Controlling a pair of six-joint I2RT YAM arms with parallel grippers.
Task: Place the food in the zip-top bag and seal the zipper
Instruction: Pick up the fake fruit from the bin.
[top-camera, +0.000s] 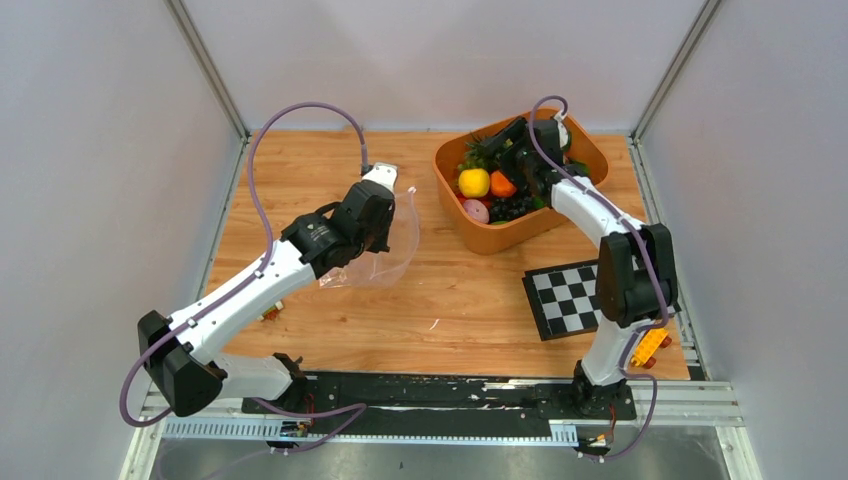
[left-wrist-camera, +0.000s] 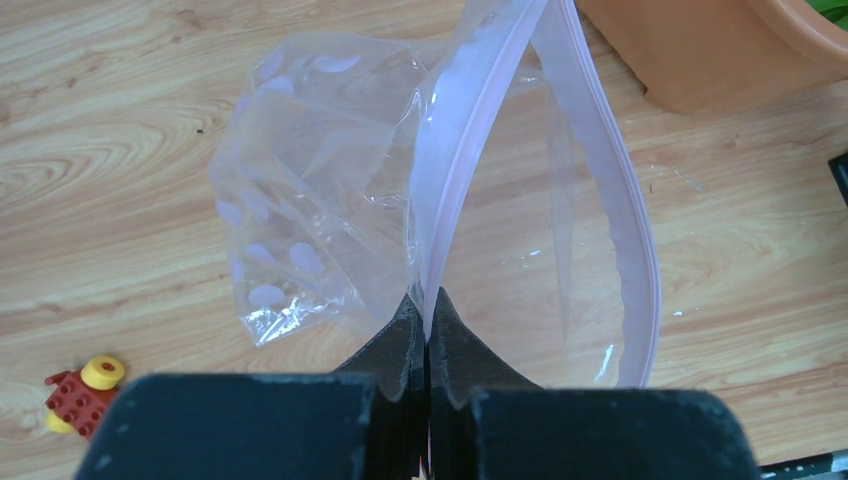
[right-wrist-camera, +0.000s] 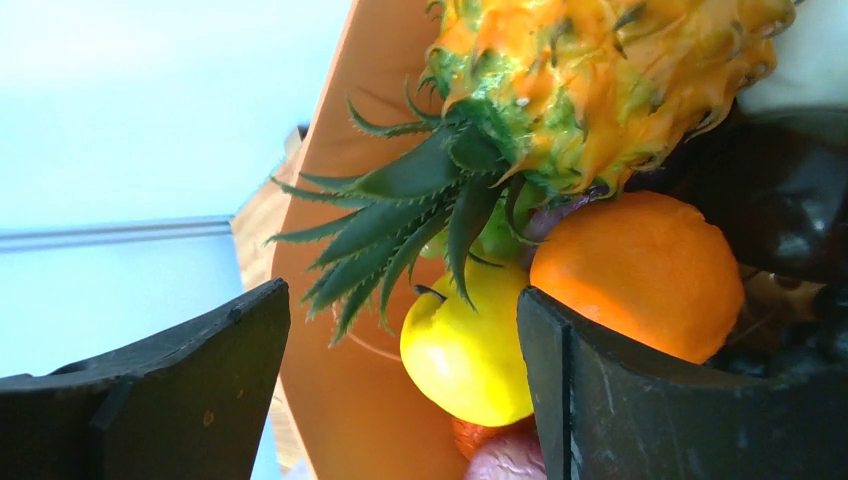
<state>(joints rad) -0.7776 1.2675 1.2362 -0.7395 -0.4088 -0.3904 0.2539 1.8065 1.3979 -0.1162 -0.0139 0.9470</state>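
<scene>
My left gripper (left-wrist-camera: 427, 300) is shut on the near mouth edge of the clear dotted zip-top bag (left-wrist-camera: 320, 200) and holds it up off the table, mouth gaping; it also shows in the top view (top-camera: 385, 250). The pinkish zipper (left-wrist-camera: 455, 170) runs up from the jaws; its other half (left-wrist-camera: 640, 250) arcs away on the right. My right gripper (right-wrist-camera: 400, 330) is open inside the orange tub (top-camera: 478, 232), over the food: a pineapple (right-wrist-camera: 590, 70), a yellow apple (right-wrist-camera: 465, 355), an orange (right-wrist-camera: 640, 270). The apple (top-camera: 474, 182) and dark grapes (top-camera: 510, 207) also show from above.
A checkerboard tile (top-camera: 566, 296) lies at the right front. A yellow-red toy block (top-camera: 650, 347) sits by the right arm, another (left-wrist-camera: 82, 392) by the left arm. Grey walls close in the table on three sides.
</scene>
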